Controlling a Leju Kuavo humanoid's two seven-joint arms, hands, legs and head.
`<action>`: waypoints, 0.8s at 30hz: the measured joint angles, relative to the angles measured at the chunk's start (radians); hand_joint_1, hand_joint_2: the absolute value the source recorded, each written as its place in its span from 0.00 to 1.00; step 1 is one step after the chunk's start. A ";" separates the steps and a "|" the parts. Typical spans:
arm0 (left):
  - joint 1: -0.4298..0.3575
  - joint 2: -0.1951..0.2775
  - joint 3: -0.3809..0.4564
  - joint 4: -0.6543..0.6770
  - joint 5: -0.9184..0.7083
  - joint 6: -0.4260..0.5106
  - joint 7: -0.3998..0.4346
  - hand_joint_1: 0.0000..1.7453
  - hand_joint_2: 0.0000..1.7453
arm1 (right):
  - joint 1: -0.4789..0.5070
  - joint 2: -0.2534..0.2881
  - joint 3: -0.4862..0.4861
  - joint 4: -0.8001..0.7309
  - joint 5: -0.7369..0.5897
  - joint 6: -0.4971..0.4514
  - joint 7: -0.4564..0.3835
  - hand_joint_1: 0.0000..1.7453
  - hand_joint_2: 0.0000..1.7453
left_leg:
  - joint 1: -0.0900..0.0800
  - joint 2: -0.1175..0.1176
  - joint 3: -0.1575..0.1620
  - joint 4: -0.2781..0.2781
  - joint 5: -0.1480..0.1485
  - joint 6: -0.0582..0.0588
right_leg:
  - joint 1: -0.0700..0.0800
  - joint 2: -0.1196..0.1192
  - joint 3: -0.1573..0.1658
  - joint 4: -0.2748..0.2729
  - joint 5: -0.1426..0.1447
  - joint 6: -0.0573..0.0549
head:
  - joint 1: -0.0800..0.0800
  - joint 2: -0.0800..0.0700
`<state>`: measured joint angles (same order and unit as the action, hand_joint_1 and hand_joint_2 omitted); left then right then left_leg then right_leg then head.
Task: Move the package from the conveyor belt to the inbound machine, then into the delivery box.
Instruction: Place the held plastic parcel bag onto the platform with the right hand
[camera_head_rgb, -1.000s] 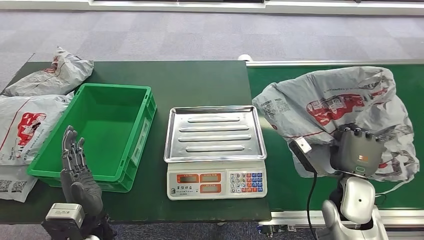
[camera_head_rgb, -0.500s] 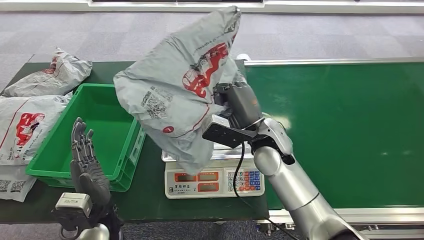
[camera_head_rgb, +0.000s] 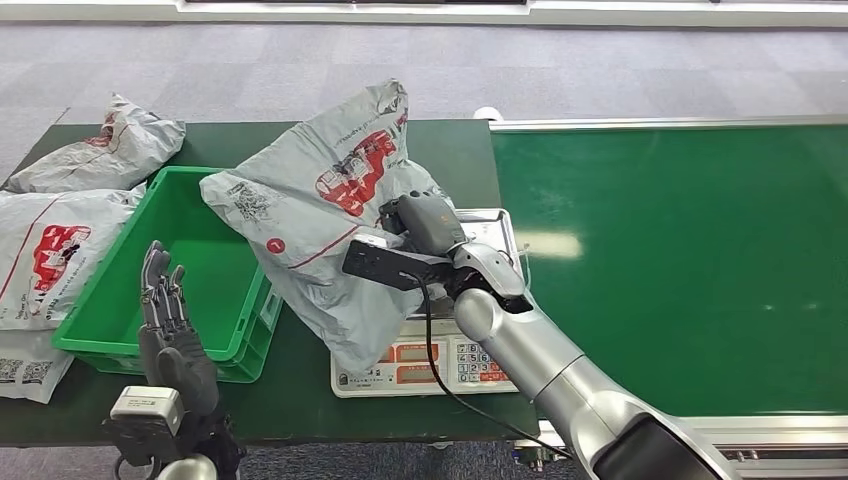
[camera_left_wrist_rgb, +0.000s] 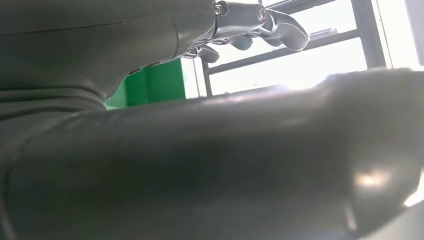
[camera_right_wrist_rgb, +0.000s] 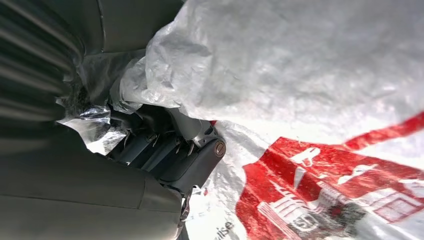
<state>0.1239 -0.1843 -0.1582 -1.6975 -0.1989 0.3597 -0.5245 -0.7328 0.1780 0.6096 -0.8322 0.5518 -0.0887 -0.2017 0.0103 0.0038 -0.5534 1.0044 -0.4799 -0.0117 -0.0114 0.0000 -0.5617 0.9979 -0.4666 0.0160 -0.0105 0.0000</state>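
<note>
On the dark green table (camera_head_rgb: 400, 150), the right hand (camera_head_rgb: 415, 225) grips the package (camera_head_rgb: 320, 220) over the scale (camera_head_rgb: 470, 350).

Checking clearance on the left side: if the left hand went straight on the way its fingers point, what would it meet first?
Probably nothing close, as it would pass above the green plastic crate; the left hand stands open just before it, fingers pointing forward and up, though depth is unclear.

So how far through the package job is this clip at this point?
Done: the package is off the conveyor belt, which lies bare. In hand: the right robot hand grips it over the scale, its lower end draped across the tray and display. Whether it has been let go to weigh, I cannot tell. Left: releasing it there, then moving it into the green bin, beside which the left robot hand waits open.
</note>
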 joint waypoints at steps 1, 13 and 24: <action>0.002 0.000 0.000 -0.003 0.000 0.000 0.001 0.00 0.00 | -0.003 0.000 0.005 0.014 0.004 -0.003 0.005 1.00 1.00 | 0.000 0.000 0.000 0.000 0.000 0.000 | 0.000 0.000 0.000 0.000 0.000 0.000 | 0.000 0.000; 0.036 -0.008 0.002 -0.044 -0.051 -0.019 0.028 0.00 0.00 | -0.005 -0.055 0.056 0.062 0.507 -0.142 0.365 1.00 1.00 | 0.000 0.000 0.000 0.000 0.000 0.000 | 0.000 0.000 -0.001 0.000 0.000 0.000 | 0.000 0.000; 0.044 -0.014 0.003 -0.046 -0.055 -0.060 0.041 0.00 0.00 | 0.073 -0.112 0.022 -0.037 0.643 -0.022 0.384 0.00 1.00 | -0.001 0.000 -0.001 0.000 0.000 0.000 | 0.000 0.000 -0.002 0.000 0.000 0.000 | 0.000 0.000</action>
<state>0.1683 -0.1983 -0.1553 -1.7433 -0.2537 0.2998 -0.4832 -0.6594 0.0657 0.6315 -0.8687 1.1951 -0.1107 0.1823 0.0098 0.0039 -0.5543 1.0047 -0.4800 -0.0118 -0.0111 0.0004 -0.5638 0.9977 -0.4665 0.0159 -0.0107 0.0000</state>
